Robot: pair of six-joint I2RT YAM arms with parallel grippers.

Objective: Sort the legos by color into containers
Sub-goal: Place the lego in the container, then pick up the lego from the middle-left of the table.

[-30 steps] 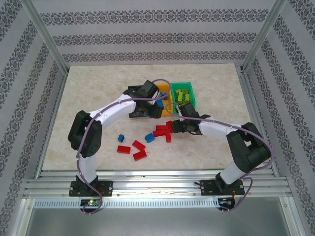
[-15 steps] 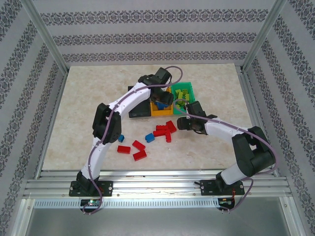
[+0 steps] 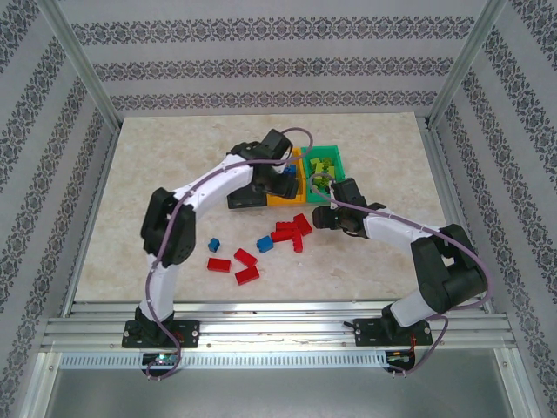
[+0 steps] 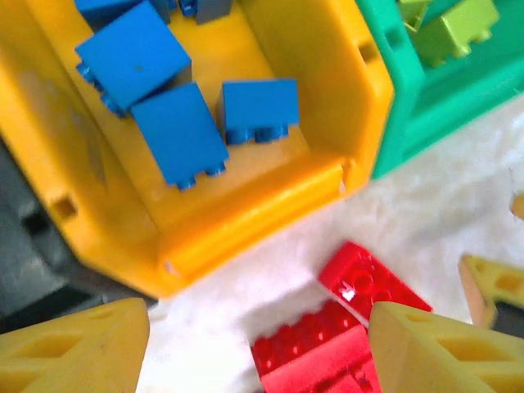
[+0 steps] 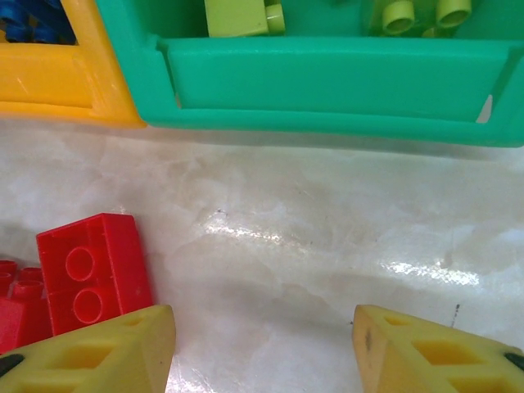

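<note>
Though top cam blurs them, wrist cams show L fingers (image 4: 74,348), R fingers (image 5: 90,352) apart.

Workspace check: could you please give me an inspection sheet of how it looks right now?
Surface: pale marbled table.
Job's things: blue bricks in orange-yellow bin; yellow-green bricks in green bin; black bin alongside, contents unclear; red bricks and two stray blue bricks on table.
Clutter: nothing seen.
Claws: left claw open, empty, above red bricks by orange-yellow bin; right claw open, empty, facing green bin.
Cables: purple cables, loosely looped.
Surroundings: patterned walls, aluminium frame.
</note>
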